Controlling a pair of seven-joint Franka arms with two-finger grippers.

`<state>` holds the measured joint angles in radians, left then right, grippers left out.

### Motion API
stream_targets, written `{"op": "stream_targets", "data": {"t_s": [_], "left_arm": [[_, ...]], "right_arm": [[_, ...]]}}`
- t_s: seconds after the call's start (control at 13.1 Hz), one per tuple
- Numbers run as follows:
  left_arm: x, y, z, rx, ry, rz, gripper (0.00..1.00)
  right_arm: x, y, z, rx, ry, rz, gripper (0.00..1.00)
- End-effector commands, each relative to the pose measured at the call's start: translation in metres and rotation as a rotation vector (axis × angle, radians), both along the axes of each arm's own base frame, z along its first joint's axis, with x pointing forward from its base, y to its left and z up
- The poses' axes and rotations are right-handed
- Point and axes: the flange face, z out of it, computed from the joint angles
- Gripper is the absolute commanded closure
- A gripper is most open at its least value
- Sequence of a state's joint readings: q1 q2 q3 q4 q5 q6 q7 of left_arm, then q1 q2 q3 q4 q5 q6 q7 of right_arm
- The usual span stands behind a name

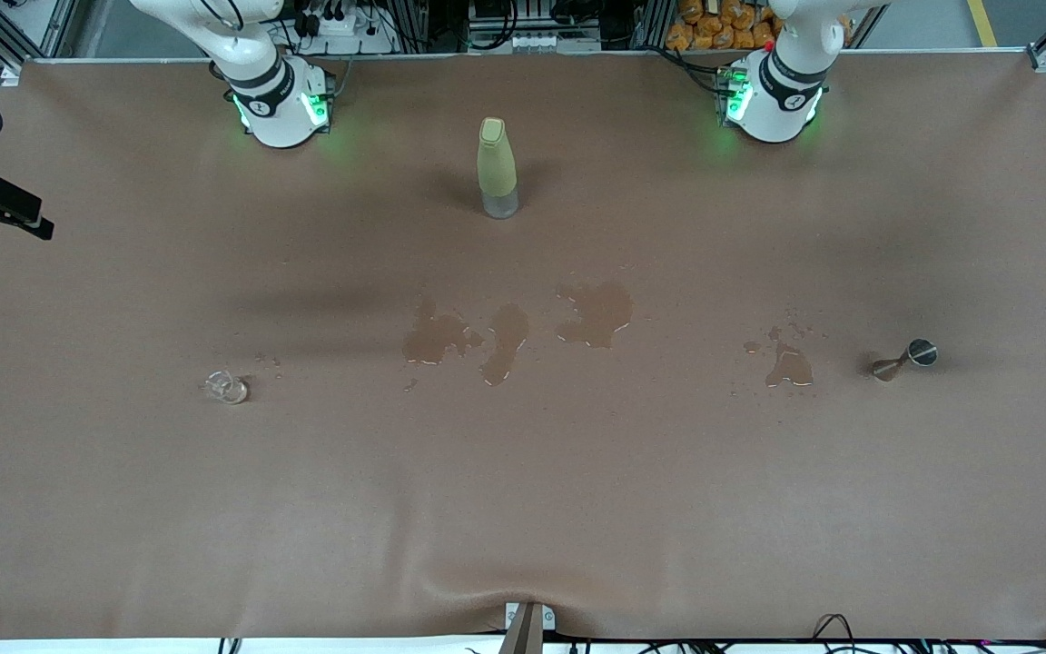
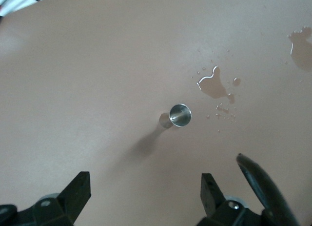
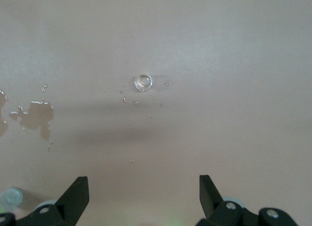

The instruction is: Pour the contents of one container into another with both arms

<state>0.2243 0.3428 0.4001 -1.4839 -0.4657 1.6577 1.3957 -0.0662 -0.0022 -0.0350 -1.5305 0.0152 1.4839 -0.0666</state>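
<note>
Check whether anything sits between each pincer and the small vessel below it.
Nothing visible does. The left pincer, open, hangs over the metal cup; the right pincer, open, over the glass cup. Only bare cloth and puddles lie around them.

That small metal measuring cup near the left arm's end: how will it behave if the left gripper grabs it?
The metal jigger probably slips easily: it looks polished and a puddle lies beside it. Its narrow waist and small foot suggest it tips if nudged off-centre. It likely stays rigid under the open left gripper.
</note>
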Motion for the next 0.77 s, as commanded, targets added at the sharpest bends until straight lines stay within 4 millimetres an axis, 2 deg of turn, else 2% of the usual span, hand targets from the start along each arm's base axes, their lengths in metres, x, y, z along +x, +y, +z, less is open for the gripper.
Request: {"op": "stream_targets", "data": {"t_s": [0.0, 0.23, 0.38, 0.54, 0.61, 0.69], "left_arm": [[0.007, 0.015, -0.031, -0.039, -0.055, -0.122, 0.0], [0.007, 0.028, -0.056, -0.112, -0.106, -0.124, 0.0], [0.008, 0.03, -0.056, -0.152, -0.145, -0.11, 0.0], [0.006, 0.048, -0.101, -0.263, -0.204, -0.095, 0.0], [0.005, 0.053, -0.125, -0.313, -0.262, -0.145, 0.0], [0.006, 0.054, -0.137, -0.31, -0.301, -0.221, 0.0]], "right_arm": [[-0.004, 0.006, 0.008, -0.009, -0.011, -0.042, 0.0], [-0.003, 0.009, 0.008, -0.001, -0.013, -0.037, 0.0], [-0.002, 0.004, 0.006, -0.001, -0.012, -0.033, 0.0], [-0.001, 0.005, 0.007, 0.001, -0.013, -0.031, 0.0], [-0.001, 0.005, 0.006, 0.002, -0.012, -0.033, 0.0], [-0.001, 0.004, 0.006, 0.004, -0.012, -0.036, 0.0]]}}
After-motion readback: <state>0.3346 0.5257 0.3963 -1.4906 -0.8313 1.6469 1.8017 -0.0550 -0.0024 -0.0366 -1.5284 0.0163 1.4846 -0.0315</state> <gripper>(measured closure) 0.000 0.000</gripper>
